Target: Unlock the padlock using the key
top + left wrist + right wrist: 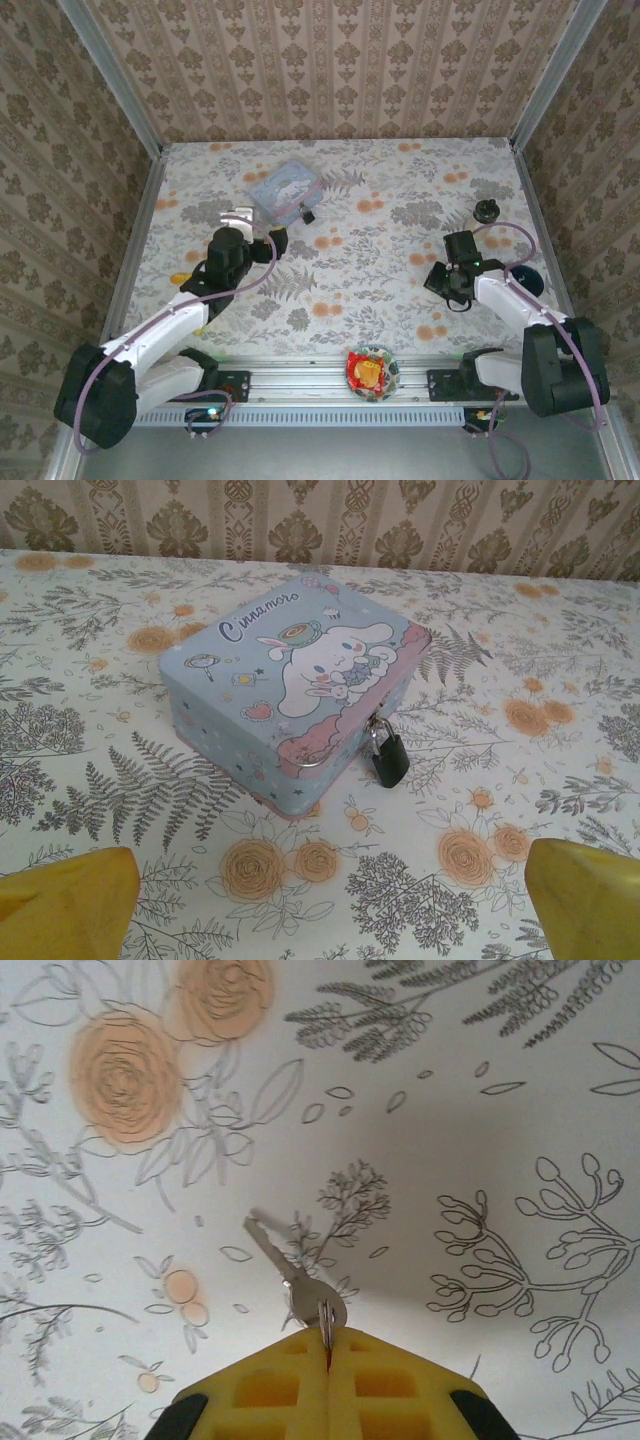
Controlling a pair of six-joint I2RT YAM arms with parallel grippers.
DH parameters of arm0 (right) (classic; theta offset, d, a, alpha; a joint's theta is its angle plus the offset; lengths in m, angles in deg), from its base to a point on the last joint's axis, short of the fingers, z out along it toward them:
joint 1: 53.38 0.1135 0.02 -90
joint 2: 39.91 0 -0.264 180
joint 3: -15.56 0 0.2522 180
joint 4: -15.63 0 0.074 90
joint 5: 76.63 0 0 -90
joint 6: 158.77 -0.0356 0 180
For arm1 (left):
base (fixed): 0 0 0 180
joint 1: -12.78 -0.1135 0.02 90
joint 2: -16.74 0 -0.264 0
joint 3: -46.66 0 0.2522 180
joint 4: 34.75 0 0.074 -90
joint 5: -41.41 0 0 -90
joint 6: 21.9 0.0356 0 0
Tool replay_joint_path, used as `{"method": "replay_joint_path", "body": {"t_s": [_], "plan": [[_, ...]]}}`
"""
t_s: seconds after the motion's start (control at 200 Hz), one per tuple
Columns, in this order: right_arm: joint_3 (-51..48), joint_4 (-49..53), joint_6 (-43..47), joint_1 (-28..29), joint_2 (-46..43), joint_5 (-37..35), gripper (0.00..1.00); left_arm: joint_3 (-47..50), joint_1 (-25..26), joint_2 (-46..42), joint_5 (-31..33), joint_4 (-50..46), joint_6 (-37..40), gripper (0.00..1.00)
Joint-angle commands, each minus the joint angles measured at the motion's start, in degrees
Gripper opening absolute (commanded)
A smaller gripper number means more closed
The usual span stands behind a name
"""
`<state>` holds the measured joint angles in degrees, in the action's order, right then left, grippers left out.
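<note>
Floral table [390, 262] carries a blue tin [285, 188] and a black-capped bottle [487, 210].

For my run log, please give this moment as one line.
right gripper: shut on key | left gripper: open, facing tin | padlock: hanging on tin clasp | step: key not yet at padlock

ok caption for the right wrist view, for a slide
Right gripper pinches the key by the small ring through its head, blade pointing out over the floral table.

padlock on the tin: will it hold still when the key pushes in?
Probably not: the padlock hangs from the tin by its thin shackle, so it likely swings. The tin looks light and may slide on the smooth tablecloth.
</note>
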<state>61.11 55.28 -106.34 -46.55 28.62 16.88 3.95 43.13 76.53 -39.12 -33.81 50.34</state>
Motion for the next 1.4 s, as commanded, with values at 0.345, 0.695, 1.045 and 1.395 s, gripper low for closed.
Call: {"method": "replay_joint_path", "body": {"t_s": [0.345,0.695,1.045,1.395], "plan": [[4.9,3.8,2.1,4.2,-12.2,4.5,0.00,-6.7,-1.2,1.0,-2.2,-9.6,-5.5,1.00],[11.7,4.2,0.4,8.9,-14.9,9.6,0.00,-2.5,-2.4,0.1,-17.3,2.2,-3.8,1.00],[16.4,-1.4,-6.6,13.3,-13.0,14.5,0.00,1.9,-0.7,0.3,-26.5,16.0,2.3,1.00],[22.2,-9.2,-9.5,20.5,-7.1,17.5,0.00,2.0,8.6,4.0,-34.0,26.3,13.3,1.00]]}}
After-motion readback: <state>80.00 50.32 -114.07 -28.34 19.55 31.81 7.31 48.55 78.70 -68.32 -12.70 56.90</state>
